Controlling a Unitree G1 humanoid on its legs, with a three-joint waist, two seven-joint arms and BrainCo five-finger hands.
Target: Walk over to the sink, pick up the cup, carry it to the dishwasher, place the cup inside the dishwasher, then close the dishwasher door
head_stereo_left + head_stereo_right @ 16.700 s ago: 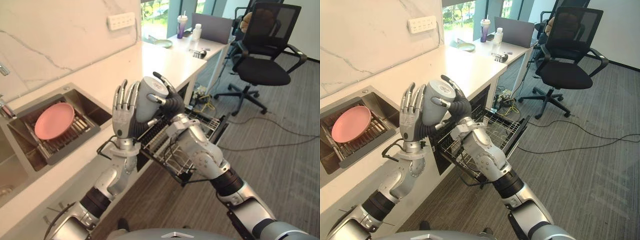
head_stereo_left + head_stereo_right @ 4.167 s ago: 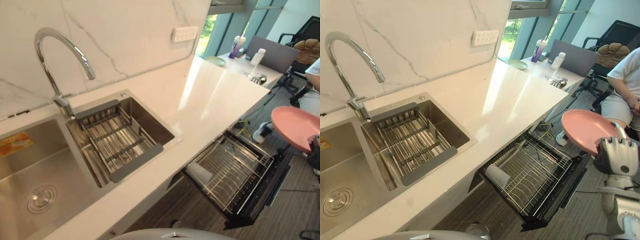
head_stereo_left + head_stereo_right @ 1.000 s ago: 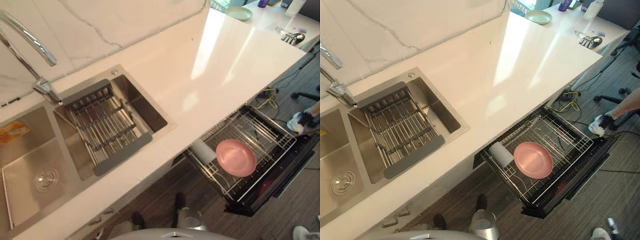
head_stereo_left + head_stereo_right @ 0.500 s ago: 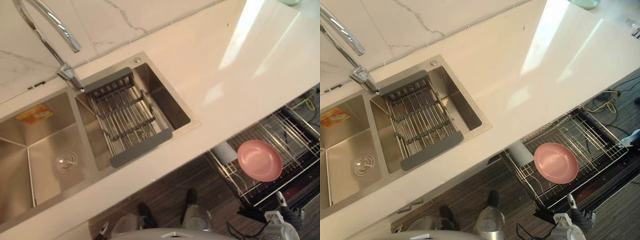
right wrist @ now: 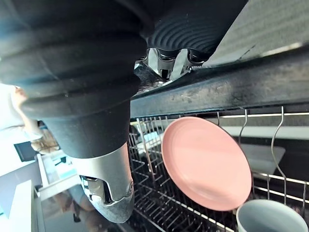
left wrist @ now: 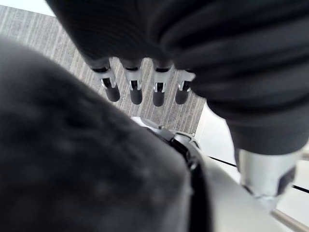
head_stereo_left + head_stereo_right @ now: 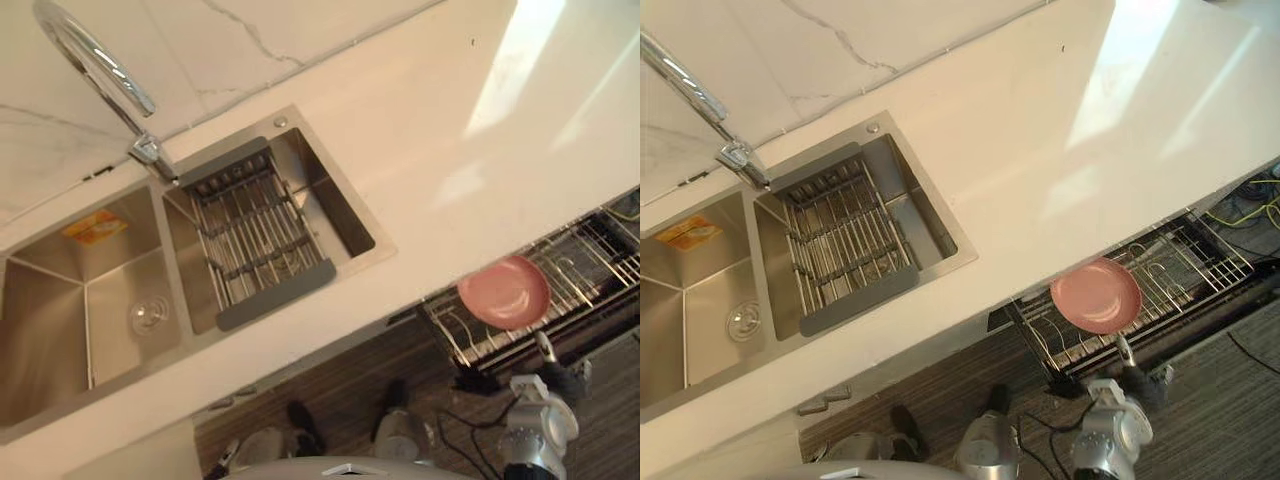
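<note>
In the right eye view, the right hand (image 7: pixel 1127 378) is seen at lower right, fingers extended against the dishwasher door (image 7: pixel 1212 322). In the left wrist view, the left hand (image 6: pixel 136 92) is held open and empty. In the right wrist view, the cup (image 5: pixel 273 218) is seen at lower right in the rack (image 5: pixel 145 145), beside a pink plate (image 5: pixel 205 162).

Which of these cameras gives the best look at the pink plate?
The right wrist view: the pink plate appears close up, in the wire rack beside a cup. Both eye views show it from above, far smaller, at the counter's edge. The left wrist view looks along the left hand towards the floor.
</note>
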